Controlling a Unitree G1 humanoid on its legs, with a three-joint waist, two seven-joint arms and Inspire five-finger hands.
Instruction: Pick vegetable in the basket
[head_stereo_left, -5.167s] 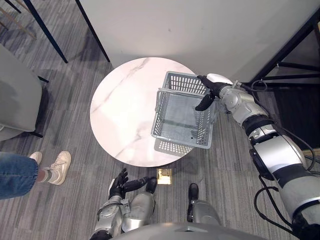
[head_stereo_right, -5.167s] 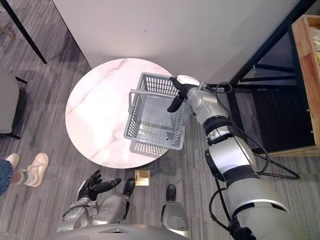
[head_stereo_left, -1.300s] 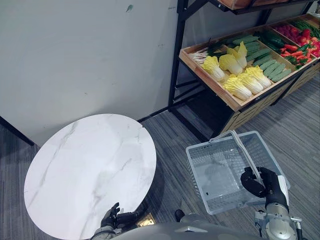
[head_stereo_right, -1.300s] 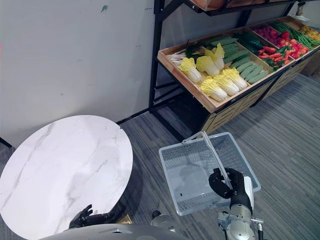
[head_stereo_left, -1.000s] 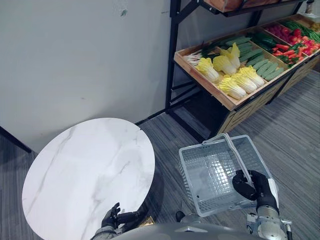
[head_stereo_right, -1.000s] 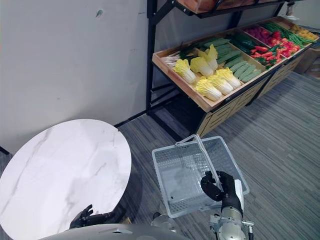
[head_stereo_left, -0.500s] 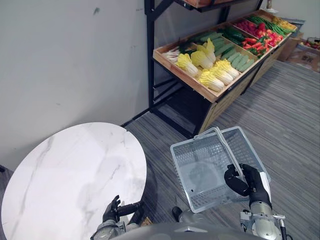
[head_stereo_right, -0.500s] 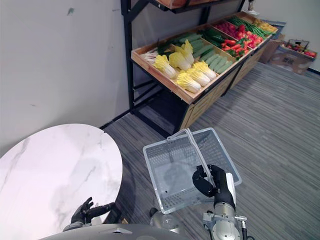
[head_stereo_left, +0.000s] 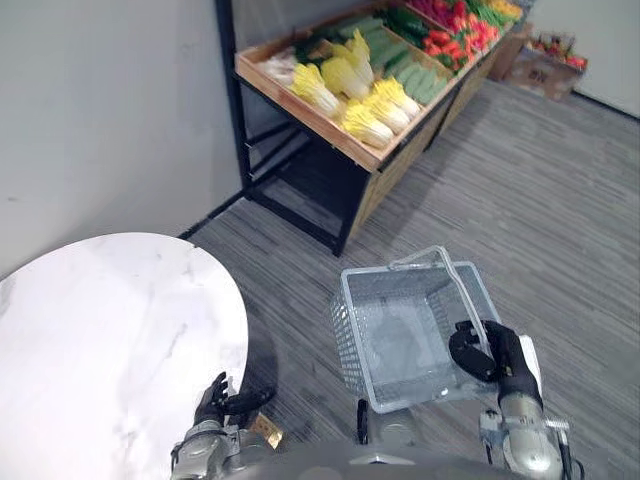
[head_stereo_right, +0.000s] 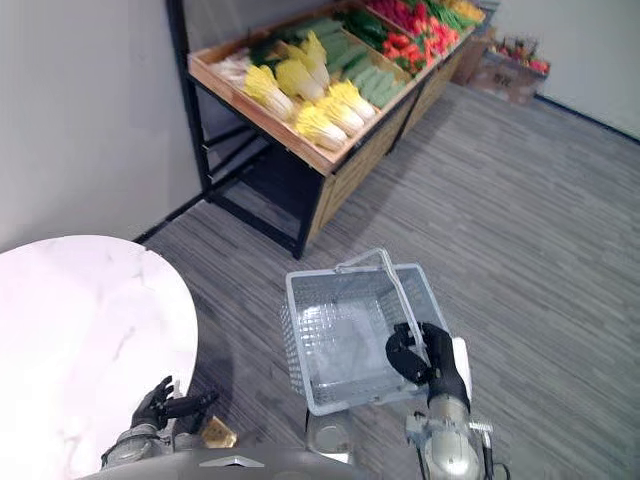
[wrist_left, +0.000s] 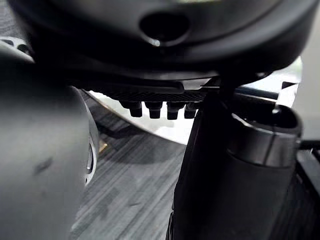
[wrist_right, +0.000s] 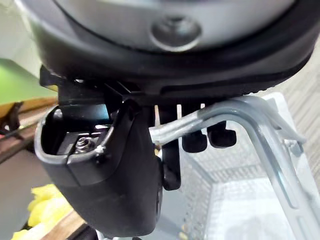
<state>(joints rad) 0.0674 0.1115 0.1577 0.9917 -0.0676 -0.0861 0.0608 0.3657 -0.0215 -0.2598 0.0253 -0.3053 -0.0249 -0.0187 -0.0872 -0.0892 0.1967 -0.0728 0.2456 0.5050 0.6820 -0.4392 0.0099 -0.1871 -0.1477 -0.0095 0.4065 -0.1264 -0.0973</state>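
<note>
An empty grey plastic basket (head_stereo_left: 395, 340) hangs low over the carpet, in front of me and to my right. My right hand (head_stereo_left: 497, 357) is shut round its plastic handle (wrist_right: 240, 112), fingers curled over the bar in the right wrist view. A wooden shelf tray (head_stereo_left: 300, 110) at the upper middle holds yellow-green cabbages (head_stereo_left: 350, 90), green cucumbers (head_stereo_left: 400, 60) and red peppers (head_stereo_left: 455, 35). My left hand (head_stereo_left: 215, 398) hangs at the lower left with straight fingers (wrist_left: 160, 107), holding nothing.
A round white marble table (head_stereo_left: 100, 330) stands at the left, close to my left hand. The shelf rests on a black metal frame (head_stereo_left: 230, 110). A cardboard box (head_stereo_left: 555, 70) sits on the grey carpet at the upper right.
The whole view has swung, so the table now lies farther left and the shelf sits higher up. The basket stays hanging in my right hand.
</note>
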